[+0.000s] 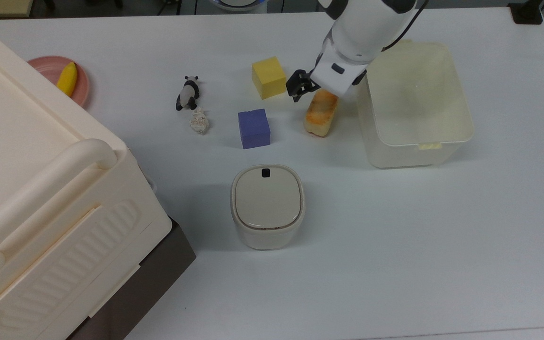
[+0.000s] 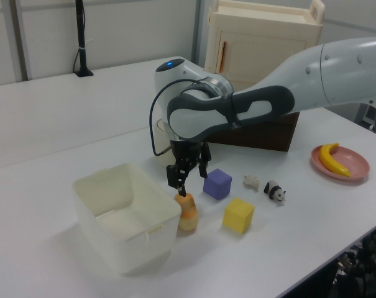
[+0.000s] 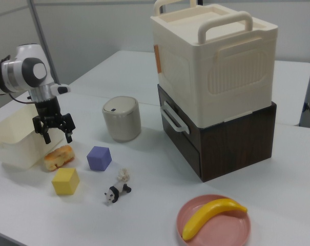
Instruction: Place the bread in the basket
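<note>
One bread (image 1: 320, 113) lies on its side on the white table (image 1: 395, 236), just beside the outer wall of the basket (image 1: 461, 127), on the top view's left of it. The gripper (image 1: 299, 88) hangs above the bread's far end, jaws spread wide and holding nothing; in the right view the gripper (image 3: 54, 127) shows both fingers parted above the bread (image 3: 58, 154), clear of it. In the left view the bread (image 2: 187, 213) sits between the basket (image 2: 122, 239) and the yellow cube (image 2: 238, 215).

Surroundings, counted: two cubes, one yellow cube (image 1: 268, 77) near the gripper and one purple cube (image 1: 254, 128) on the top view's left of the bread; one panda figure (image 1: 187, 92); one crumpled white scrap (image 1: 199, 121) just beside the panda; one lidded bin (image 1: 267, 206) with a black button; one pink plate (image 1: 80, 89) bearing one banana (image 1: 66, 79); one large cream case (image 1: 40, 198) with a handle, stacked on a dark brown box (image 3: 236, 138). The arm (image 1: 371, 23) overlaps the basket's upper left corner in the top view.
</note>
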{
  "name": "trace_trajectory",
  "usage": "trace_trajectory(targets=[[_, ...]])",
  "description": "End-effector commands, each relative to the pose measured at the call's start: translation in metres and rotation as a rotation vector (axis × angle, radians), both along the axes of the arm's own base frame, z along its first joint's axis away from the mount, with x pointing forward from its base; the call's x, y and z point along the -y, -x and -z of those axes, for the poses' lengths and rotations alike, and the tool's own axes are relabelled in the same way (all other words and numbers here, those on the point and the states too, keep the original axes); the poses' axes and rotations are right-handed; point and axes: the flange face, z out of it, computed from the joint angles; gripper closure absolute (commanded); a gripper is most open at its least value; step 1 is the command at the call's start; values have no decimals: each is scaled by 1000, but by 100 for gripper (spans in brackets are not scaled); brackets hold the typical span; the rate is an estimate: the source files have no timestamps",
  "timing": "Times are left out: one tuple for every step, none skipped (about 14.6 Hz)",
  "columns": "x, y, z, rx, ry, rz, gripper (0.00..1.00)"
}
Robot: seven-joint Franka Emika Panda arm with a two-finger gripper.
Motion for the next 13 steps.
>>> trace_trajectory(targets=[[15, 4, 2, -42, -51, 141, 0], [17, 4, 3, -44, -55, 154, 0], [19, 4, 5, -50, -58, 163, 0], [20, 4, 7, -53, -62, 168, 0], [22, 4, 11, -57, -64, 175, 0], [27, 3, 12, -61, -68, 185, 0], [29, 2, 13, -64, -72, 182, 0], [31, 2, 13, -69, -81, 178, 0], [36, 1, 16, -82, -95, 172, 0], [42, 0, 16, -96, -121, 153, 0], [43, 1, 17, -114, -155, 130, 0], [45, 0, 17, -124, -178, 128, 0], [45, 2, 20, -131, -183, 128, 0]])
